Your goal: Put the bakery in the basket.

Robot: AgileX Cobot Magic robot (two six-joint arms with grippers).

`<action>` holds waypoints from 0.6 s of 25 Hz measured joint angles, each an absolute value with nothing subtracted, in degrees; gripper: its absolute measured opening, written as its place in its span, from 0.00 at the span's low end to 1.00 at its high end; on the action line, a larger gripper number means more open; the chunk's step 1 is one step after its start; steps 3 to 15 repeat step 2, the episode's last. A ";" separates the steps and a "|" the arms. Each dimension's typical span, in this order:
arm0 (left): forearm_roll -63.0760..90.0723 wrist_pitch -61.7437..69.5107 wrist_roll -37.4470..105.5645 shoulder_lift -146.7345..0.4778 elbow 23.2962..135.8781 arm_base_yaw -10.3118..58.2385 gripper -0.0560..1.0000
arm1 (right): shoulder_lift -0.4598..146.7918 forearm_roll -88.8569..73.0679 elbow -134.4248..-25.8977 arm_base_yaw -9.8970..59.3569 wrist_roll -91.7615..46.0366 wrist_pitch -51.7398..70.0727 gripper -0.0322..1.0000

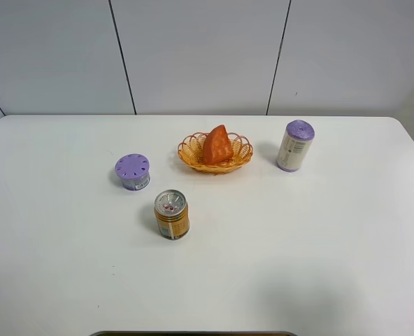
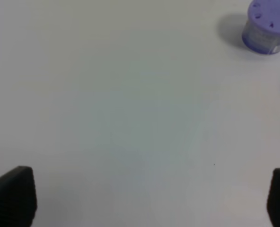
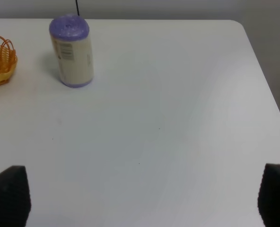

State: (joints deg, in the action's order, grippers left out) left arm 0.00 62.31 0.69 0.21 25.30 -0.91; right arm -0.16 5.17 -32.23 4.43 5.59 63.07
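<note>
The orange-brown wedge-shaped bakery [image 1: 217,145] stands inside the woven orange-yellow basket [image 1: 240,157] at the back middle of the white table. A piece of the basket's rim [image 3: 0,61] shows at the edge of the right wrist view. Neither arm shows in the exterior high view. My left gripper [image 2: 149,198] is open and empty over bare table, its fingertips [image 2: 12,196] wide apart. My right gripper [image 3: 144,198] is open and empty over the table's right part, its fingertips [image 3: 7,196] wide apart.
An orange-gold drink can [image 1: 171,214] stands in front of the basket. A low purple-lidded tub [image 1: 133,171] stands to its left and shows in the left wrist view [image 2: 266,27]. A tall white canister with a purple cap [image 1: 294,145] stands right of the basket, also in the right wrist view [image 3: 72,51].
</note>
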 joint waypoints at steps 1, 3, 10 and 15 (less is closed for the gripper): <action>0.00 62.31 0.69 0.21 25.30 -0.91 0.99 | -0.16 5.17 -32.23 4.43 5.59 63.07 0.96; 0.00 62.31 0.69 0.21 25.30 -0.91 0.99 | -0.16 5.17 -32.23 4.43 5.59 63.07 0.96; 0.00 62.31 0.69 0.21 25.30 -0.91 0.99 | -0.16 5.17 -32.23 4.43 5.59 63.07 0.96; 0.00 62.31 0.69 0.21 25.30 -0.91 0.99 | -0.16 5.17 -32.23 4.43 5.59 63.07 0.96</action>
